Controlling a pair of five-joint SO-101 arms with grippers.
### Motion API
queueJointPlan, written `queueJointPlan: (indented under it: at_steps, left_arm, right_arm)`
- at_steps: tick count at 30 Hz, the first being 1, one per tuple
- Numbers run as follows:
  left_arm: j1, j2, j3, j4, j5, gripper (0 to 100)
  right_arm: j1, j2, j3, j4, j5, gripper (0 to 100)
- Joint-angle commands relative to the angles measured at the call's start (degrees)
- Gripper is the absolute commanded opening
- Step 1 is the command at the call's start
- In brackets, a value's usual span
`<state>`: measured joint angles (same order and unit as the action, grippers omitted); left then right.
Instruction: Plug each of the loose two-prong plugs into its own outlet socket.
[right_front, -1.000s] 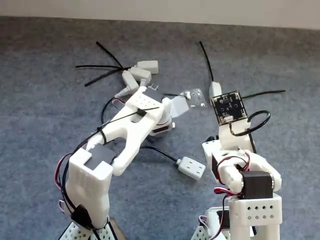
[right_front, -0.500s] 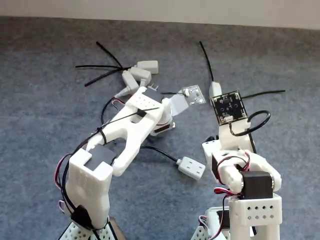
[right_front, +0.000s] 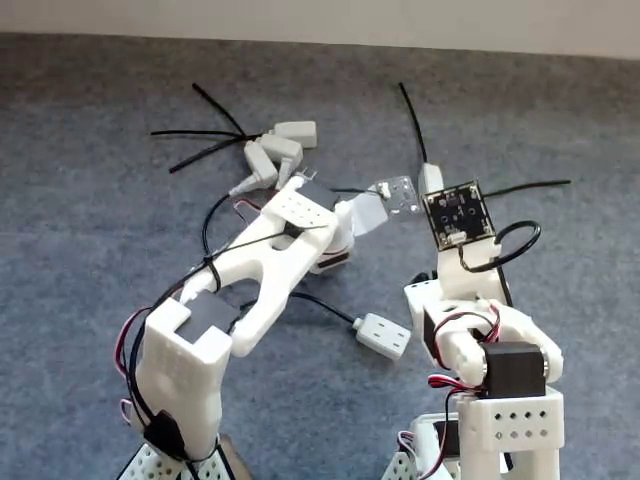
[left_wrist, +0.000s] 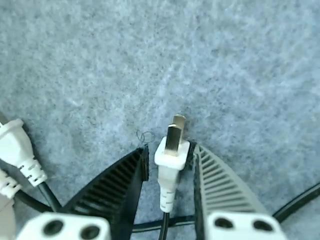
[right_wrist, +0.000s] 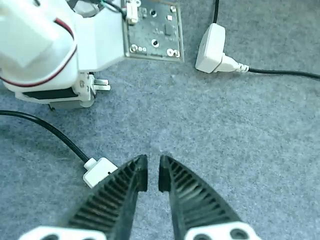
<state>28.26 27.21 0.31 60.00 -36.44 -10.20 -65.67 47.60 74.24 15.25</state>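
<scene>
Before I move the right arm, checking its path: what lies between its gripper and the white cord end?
Bare carpet between right gripper and cord end, in the right wrist view.

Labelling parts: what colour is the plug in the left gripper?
White; the plug shows best in the left wrist view.

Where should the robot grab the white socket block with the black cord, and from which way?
Probably across its two long flat sides, straight down from above. The socket block lies flat on the carpet, and its cord leaves one short end, so leave that end alone. The left gripper holds a plug, so the right gripper seems the one to use.
</scene>
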Motion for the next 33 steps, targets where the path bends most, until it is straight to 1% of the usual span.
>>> queueJointPlan:
  at_steps: [1,3,7,11,21,24,26,28,31,33]
  left_arm:
    - [1.1,0.1,-0.9,-1.1,0.6,17]
    - [0.7,0.1,-0.9,-0.9,0.6,15]
    - [0.7,0.1,-0.9,-0.8,0.6,1]
    - [0.9,0.1,-0.8,-0.6,0.6,4]
    - [0.6,-0.6,-1.5,0.1,1.3,3]
    - [-0.4,-3.7,-5.2,0.1,6.9,3]
    - [-1.2,-7.3,-6.7,0.1,11.0,1]
    - [-2.5,-12.2,-6.5,0.1,13.3,1]
    - [-3.3,-20.3,-2.5,-0.5,15.6,1]
    - [-3.2,-26.8,3.7,-4.0,17.0,1]
  right_arm:
    - [0.4,0.0,-0.7,-1.1,-0.6,5.1]
    - [0.4,0.0,-0.7,-1.1,-0.6,5.1]
    - [0.4,0.0,-0.7,-1.1,-0.6,5.1]
    - [0.4,0.0,-0.7,-1.1,-0.6,5.1]
    - [0.4,0.0,-0.7,-1.1,-0.6,5.1]
    - [0.5,0.0,-0.7,-1.1,-0.6,5.1]
    - [0.6,0.0,-0.7,-1.1,-0.6,5.1]
    - [0.6,0.2,-0.7,-1.2,-0.6,5.1]
    - [0.7,0.2,-0.6,-1.9,-0.6,5.1]
    - [0.7,0.3,-0.4,-2.2,-0.6,5.1]
